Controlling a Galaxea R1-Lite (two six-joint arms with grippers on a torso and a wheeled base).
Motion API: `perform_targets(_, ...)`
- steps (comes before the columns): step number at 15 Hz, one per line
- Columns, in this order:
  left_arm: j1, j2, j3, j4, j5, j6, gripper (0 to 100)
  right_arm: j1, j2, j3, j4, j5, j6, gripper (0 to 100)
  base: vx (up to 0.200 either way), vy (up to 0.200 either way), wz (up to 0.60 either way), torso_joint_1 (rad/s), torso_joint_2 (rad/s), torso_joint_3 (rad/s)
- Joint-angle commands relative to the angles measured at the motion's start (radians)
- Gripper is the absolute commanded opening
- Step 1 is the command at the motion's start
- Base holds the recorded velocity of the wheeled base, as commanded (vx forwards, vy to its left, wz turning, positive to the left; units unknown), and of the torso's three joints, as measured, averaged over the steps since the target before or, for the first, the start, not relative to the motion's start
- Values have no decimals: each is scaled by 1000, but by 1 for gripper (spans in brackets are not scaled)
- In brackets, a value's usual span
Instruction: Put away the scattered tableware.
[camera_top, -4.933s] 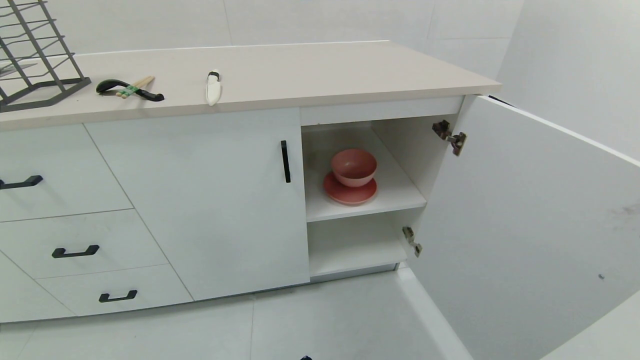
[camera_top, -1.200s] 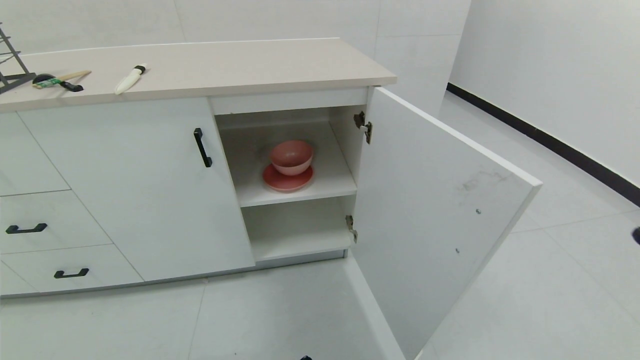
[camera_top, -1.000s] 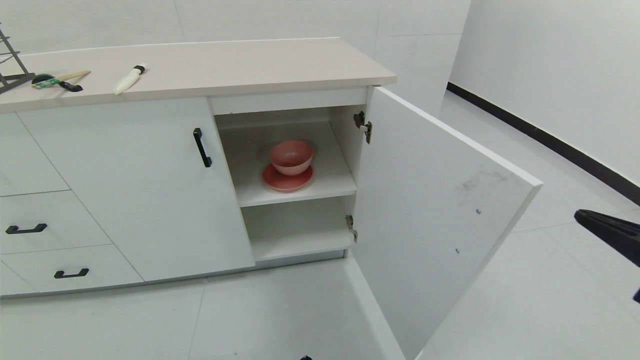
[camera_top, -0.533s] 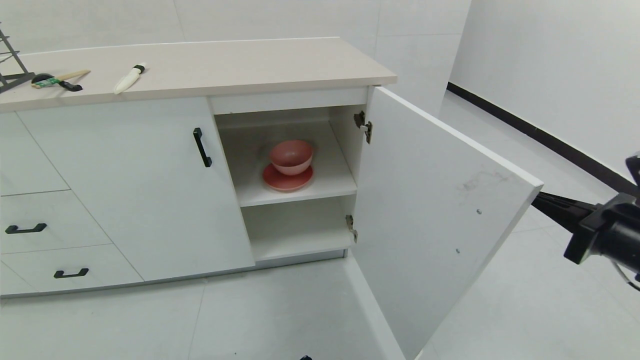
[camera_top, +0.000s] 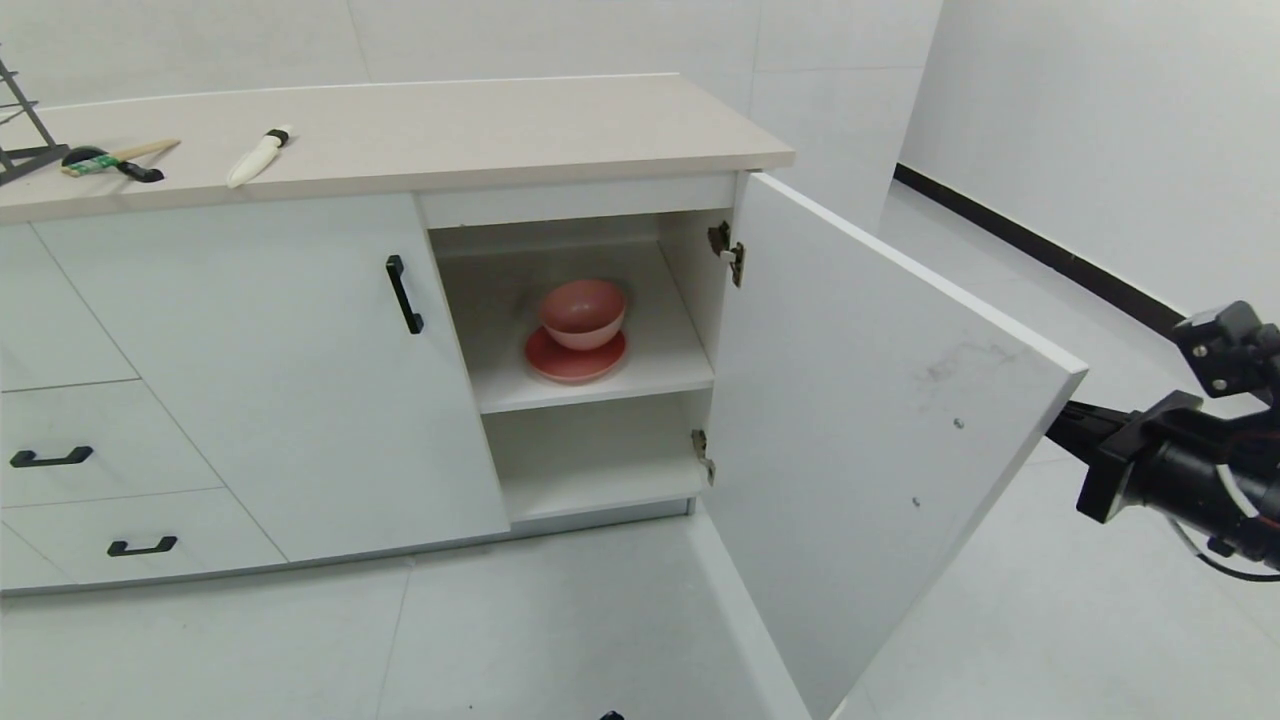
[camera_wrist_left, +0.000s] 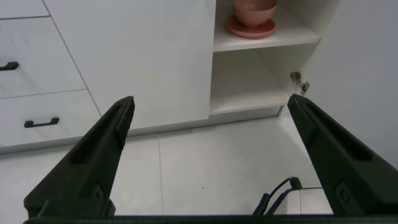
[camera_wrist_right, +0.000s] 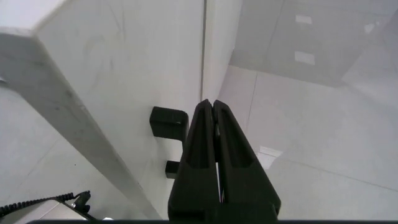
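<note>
Step in hand: You are working at the cupboard door (camera_top: 880, 420), which is standing wide open, with your right hand (camera_wrist_right: 212, 109) sitting behind its outer face. By my reckoning you are setting up to swing it shut.
Right hand: It is keeping both fingers pressed together with nothing between them, the tips just beside the black door handle (camera_wrist_right: 169, 121). I cannot tell whether they are touching the panel.
Left hand: It (camera_wrist_left: 210, 106) is hanging low with its jaws spread wide and empty, facing the foot of the cupboard.
Next move: You are likely going to need a steady push on the panel's outer face toward the hinges, keeping the fingertips from snagging on the handle.
Upper shelf (camera_top: 650, 385): It is carrying a pink bowl (camera_top: 583, 312) sitting on a red plate (camera_top: 575, 362), near the middle of the board.
Desk (camera_top: 500, 130): It is carrying a black spoon (camera_top: 130, 170) and chopsticks (camera_top: 140, 152) lying together near the wire rack (camera_top: 20, 150), with a white knife (camera_top: 258, 157) near them. All three are lying well apart from the open cupboard and, I judge, are not yet put away.
</note>
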Motion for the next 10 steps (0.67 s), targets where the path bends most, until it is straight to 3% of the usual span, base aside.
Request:
perform_targets(1,0,0,0,0,0,-1,100,31,4,1,0,0,0,0,0,0,0,0,0,0)
perform_targets(10,0,0,0,0,0,-1,100,154,-1,-6,0,-1,0,0,0,0,0,0,0,0)
